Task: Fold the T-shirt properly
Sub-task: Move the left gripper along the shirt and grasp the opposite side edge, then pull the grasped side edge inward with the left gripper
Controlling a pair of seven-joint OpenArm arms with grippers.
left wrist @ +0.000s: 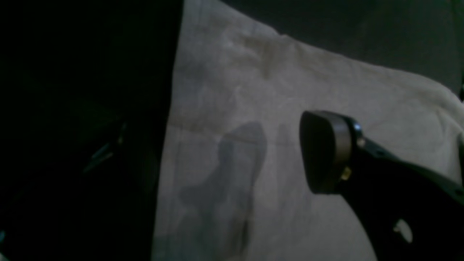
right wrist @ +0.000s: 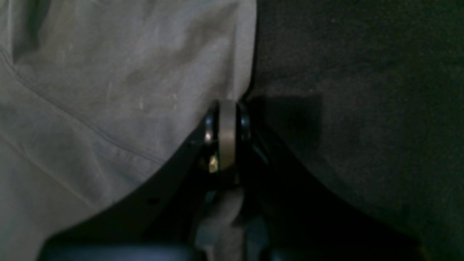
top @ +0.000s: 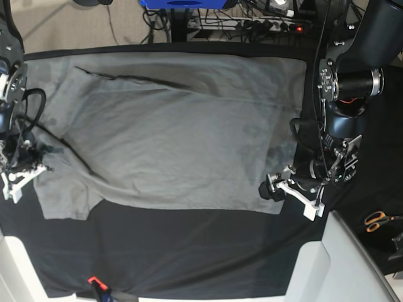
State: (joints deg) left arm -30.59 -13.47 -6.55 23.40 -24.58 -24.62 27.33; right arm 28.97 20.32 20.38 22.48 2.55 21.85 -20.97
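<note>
black table cloth [top: 189, 245] | T-shirt [top: 176, 138] grey, spread, creased | left jaws apart | right jaws clamped on T-shirt edge

A black cloth [top: 189, 245] covers the table; beyond its far edge lie tangled cables [top: 264, 19] on beige floor [top: 56, 25], orange-handled scissors [top: 378, 220] at the right

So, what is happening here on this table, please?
A two-armed robot is folding a grey T-shirt spread over a black cloth on the table. The right gripper is shut at one side edge of the shirt; whether cloth is pinched there is hard to tell. The left gripper stands open over the opposite edge and holds nothing. One part at the far side already lies folded over, but the shirt is mostly still flat. A pair of scissors lies off to the side.
</note>
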